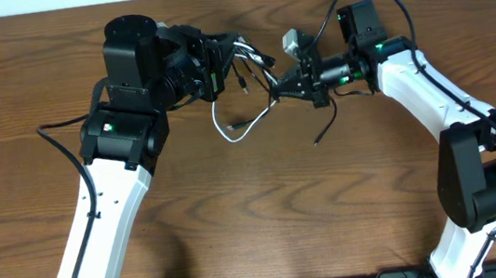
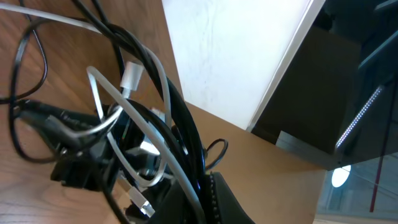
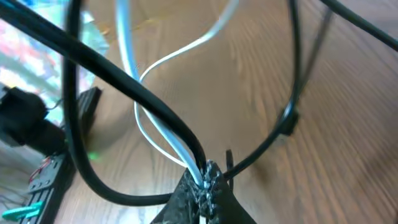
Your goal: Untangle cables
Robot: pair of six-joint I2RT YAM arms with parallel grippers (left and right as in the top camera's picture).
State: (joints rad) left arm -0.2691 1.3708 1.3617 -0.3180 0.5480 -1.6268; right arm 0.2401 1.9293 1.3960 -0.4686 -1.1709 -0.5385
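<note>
Tangled cables (image 1: pixel 258 63) up at 12 o'clock above the table (image 1: pixel 238 215), clamped tight between left gripper (image 1: pixel 230 64) at their 9 and right gripper (image 3: pixel 205 177) at their 3. White cable (image 1: pixel 229 134) looping toward 6, black cable (image 1: pixel 326 123) trailing toward 5. Left fingertips buried under cords; plugs hard to make out.

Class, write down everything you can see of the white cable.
The white cable is a thin, smooth, bendy cord. From overhead it forms a loop over the wooden table between the two arms, with one side leading up toward the left gripper. The right gripper is shut on it, and the black cable runs in beside it at the fingertips. The left wrist view shows it winding among black strands, with one silvery-white plug in sight.
</note>
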